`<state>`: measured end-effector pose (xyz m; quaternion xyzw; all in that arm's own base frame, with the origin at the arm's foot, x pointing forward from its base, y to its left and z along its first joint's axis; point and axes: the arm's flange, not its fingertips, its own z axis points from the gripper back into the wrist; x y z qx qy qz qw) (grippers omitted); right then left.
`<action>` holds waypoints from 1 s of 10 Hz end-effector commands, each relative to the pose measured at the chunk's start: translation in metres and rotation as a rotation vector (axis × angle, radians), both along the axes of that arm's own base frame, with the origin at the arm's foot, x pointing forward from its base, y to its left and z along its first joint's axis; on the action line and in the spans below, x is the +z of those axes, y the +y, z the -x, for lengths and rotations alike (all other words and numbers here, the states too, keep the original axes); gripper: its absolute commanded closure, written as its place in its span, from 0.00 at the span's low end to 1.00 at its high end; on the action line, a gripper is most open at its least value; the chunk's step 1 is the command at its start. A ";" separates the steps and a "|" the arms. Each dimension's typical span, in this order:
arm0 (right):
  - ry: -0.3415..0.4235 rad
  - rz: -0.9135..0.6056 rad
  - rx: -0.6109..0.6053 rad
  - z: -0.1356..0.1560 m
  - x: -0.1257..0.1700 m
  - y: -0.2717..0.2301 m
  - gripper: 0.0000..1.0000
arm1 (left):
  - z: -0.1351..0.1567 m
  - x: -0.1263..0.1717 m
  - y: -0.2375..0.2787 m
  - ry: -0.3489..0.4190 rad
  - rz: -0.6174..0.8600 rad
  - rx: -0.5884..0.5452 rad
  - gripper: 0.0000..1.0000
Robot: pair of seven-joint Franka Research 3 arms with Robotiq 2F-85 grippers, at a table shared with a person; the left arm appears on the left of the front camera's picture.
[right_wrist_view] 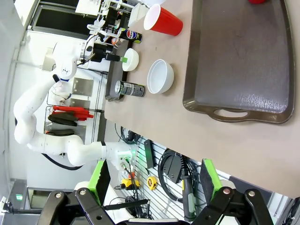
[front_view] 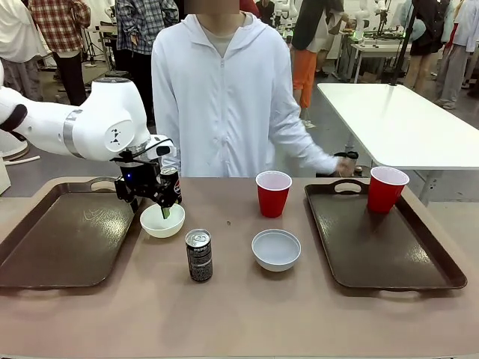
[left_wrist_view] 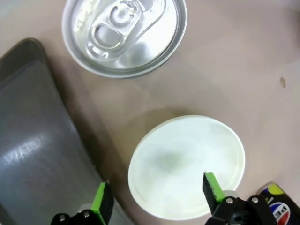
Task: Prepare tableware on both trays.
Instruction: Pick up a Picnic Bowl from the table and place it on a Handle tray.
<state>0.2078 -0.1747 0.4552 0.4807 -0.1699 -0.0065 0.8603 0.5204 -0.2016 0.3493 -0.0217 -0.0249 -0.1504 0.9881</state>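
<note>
The left gripper (left_wrist_view: 157,193) hung with jaws spread astride the rim of the white bowl (front_view: 162,224), which sat on the tabletop just beside the left tray (front_view: 60,239); next, I reckoned, it had to pinch that rim and lift the bowl across.
</note>
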 end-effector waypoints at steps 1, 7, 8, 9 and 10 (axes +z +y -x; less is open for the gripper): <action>-0.019 -0.014 0.006 -0.001 0.000 -0.001 0.00 | -0.010 -0.007 -0.004 -0.012 -0.011 -0.021 0.18; -0.019 -0.014 0.006 -0.001 0.000 -0.001 0.00 | -0.011 -0.001 -0.002 -0.012 -0.011 -0.010 1.00; -0.019 -0.014 0.006 -0.001 0.000 -0.001 0.00 | -0.011 -0.001 -0.002 -0.010 -0.017 -0.007 1.00; -0.019 -0.014 0.006 -0.001 0.000 -0.001 0.00 | -0.011 -0.002 -0.001 -0.006 -0.022 -0.004 1.00; -0.019 -0.014 0.006 -0.001 0.000 -0.001 0.00 | -0.011 -0.003 0.000 0.000 -0.024 -0.002 0.98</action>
